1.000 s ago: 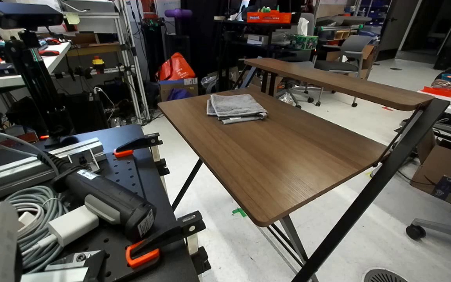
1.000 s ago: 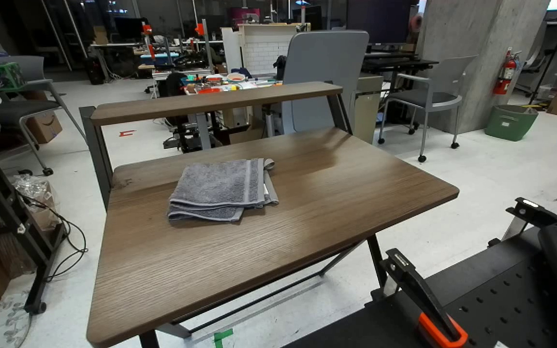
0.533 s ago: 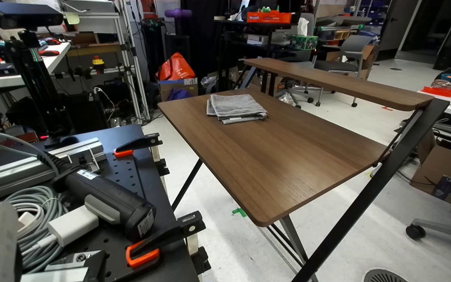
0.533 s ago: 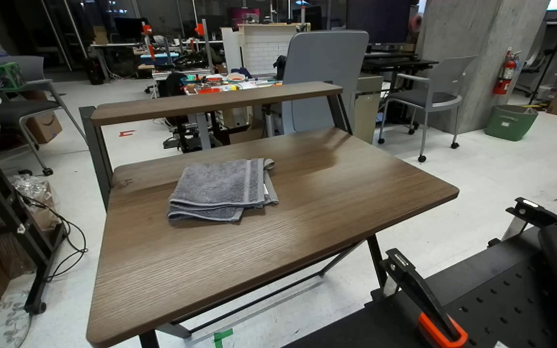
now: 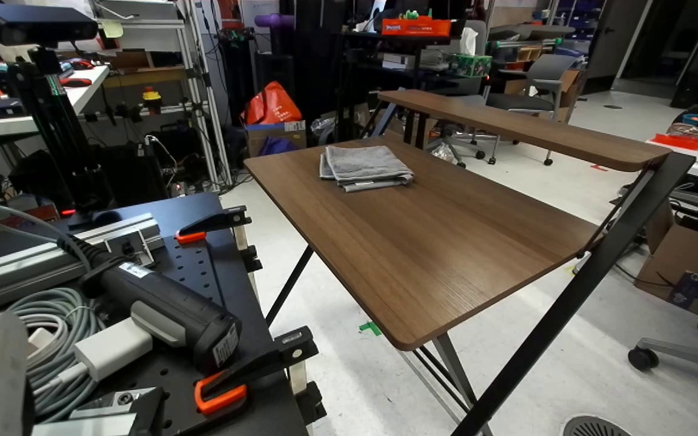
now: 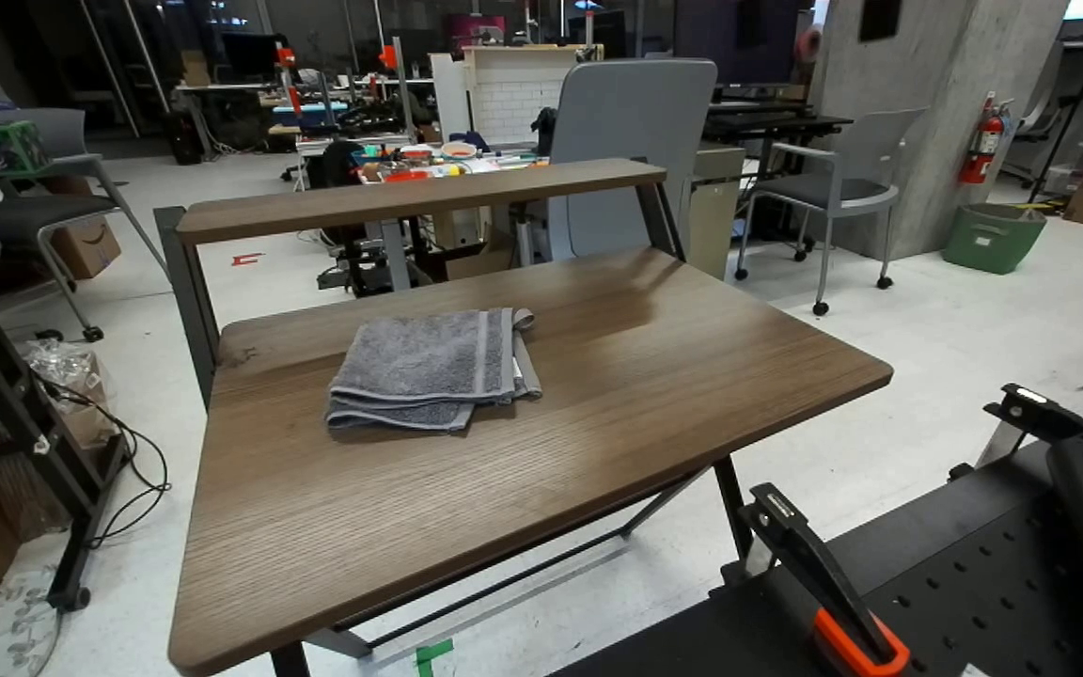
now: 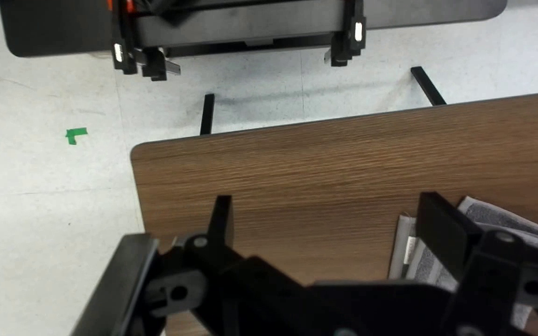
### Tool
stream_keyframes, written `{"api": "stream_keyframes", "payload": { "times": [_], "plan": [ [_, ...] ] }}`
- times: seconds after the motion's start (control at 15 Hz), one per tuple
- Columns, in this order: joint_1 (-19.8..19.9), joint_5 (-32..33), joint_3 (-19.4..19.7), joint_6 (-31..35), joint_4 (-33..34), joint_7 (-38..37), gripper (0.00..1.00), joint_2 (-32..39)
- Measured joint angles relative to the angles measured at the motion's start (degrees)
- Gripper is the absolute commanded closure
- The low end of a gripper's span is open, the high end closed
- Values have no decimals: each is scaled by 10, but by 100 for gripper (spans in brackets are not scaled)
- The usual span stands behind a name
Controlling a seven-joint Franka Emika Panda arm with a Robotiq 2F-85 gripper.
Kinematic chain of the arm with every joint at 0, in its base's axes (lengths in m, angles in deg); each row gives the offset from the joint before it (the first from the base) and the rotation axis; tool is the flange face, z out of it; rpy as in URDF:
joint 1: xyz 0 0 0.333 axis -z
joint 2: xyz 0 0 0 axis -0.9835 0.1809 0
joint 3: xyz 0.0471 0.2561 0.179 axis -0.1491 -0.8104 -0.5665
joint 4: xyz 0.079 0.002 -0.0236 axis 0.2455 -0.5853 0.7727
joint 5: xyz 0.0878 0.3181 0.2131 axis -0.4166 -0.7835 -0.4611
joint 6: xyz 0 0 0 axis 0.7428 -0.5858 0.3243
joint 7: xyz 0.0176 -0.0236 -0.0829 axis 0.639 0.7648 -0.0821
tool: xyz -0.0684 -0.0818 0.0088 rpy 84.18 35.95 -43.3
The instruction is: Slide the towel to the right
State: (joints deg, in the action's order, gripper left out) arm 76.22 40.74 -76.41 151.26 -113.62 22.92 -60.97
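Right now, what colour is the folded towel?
The towel is grey; it shows best in an exterior view.

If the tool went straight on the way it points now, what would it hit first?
Probably the brown tabletop. In the wrist view one finger hides part of the towel, so the tool might brush that first; depth is unclear.

No txt was legible. In an exterior view, white lbl on blk device & lettering on orange box were too sm./blurry; ditto, wrist view, tag on towel.
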Motion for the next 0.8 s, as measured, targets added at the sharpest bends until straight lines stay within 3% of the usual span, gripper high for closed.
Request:
{"api": "stream_keyframes", "payload": {
  "times": [0.33,0.8],
  "plan": [
    [-46,12,-18,18,98,-75,0,171],
    [-110,38,-6,17,252,-132,0,354]
  ]
}}
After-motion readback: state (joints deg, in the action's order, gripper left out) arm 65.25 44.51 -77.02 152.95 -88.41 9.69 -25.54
